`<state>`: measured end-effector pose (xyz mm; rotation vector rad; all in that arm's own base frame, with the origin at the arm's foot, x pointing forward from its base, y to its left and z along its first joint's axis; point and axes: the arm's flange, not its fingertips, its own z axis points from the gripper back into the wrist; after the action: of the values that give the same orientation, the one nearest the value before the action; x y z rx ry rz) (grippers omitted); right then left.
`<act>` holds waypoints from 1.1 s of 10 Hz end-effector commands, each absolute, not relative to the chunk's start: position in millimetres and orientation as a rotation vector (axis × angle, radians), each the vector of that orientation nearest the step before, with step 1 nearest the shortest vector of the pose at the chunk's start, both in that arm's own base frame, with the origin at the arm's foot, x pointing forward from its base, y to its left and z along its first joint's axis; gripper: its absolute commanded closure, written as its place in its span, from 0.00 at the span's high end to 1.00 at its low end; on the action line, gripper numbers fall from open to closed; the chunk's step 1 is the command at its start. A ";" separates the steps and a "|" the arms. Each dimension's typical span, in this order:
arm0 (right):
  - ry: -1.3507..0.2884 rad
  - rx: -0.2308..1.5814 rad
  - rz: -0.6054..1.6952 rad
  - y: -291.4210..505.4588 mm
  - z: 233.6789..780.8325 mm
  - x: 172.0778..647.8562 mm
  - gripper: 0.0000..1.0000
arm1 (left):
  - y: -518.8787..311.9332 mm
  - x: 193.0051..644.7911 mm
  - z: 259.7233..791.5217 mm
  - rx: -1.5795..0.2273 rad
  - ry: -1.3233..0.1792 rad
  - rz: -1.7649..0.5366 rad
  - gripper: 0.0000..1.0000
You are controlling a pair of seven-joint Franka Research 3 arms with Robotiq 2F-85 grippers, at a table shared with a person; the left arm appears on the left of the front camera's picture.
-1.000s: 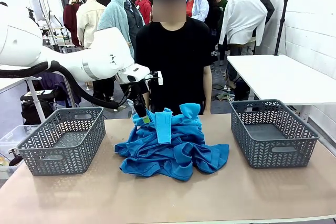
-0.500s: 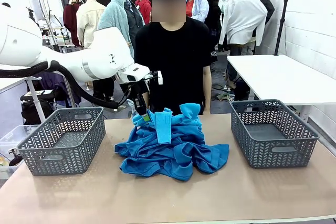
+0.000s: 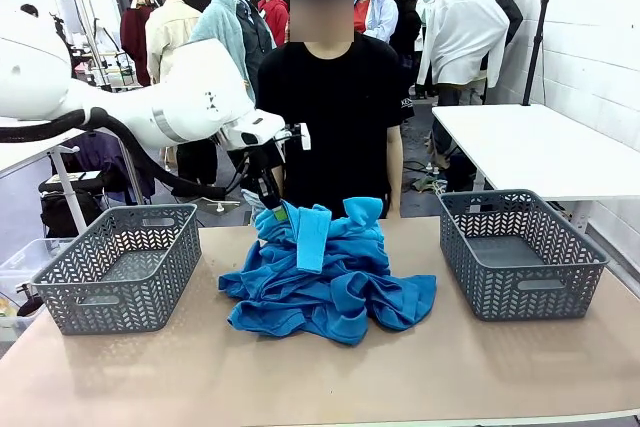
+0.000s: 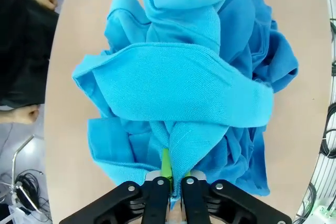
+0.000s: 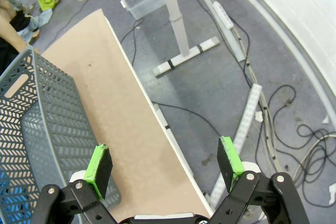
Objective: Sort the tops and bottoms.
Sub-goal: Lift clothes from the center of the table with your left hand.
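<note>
At the pile's far edge, my left end effector (image 3: 272,210) clamps a fold of the blue tops (image 3: 330,287), heaped on the counter (image 3: 150,377); right end effector (image 5: 165,167) gapes wide. Nothing yet in the left basket (image 3: 60,287) or the right basket (image 3: 520,297); I judge sorting barely begun.

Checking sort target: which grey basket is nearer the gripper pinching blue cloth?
The left basket: the left gripper pinches the blue cloth on that side; the right basket sits across the pile.

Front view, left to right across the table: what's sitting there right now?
grey basket on the left → pile of blue clothes → grey basket on the right
</note>
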<state>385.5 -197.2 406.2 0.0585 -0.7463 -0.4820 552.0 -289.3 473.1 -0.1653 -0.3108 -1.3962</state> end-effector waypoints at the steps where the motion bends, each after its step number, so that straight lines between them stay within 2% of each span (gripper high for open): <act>1: -0.741 0.056 -0.485 -195.9 408.3 385.0 1.00 | -284.7 530.3 501.0 -0.159 -0.356 -1.382 0.00; 6: -0.741 0.056 -0.485 -195.9 408.3 385.0 1.00 | -305.5 440.4 660.3 0.020 -0.499 -1.474 0.00; 9: -0.741 0.056 -0.485 -195.9 408.3 385.0 1.00 | -321.7 407.9 765.0 0.146 -0.737 -1.407 0.00; 11: -0.741 0.056 -0.485 -195.9 408.3 385.0 1.00 | -339.0 385.7 827.4 0.167 -0.830 -1.369 0.00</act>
<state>385.2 -197.8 406.4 0.0579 -0.7467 -0.4833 381.4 -319.6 807.6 0.1481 -0.8101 -1.3917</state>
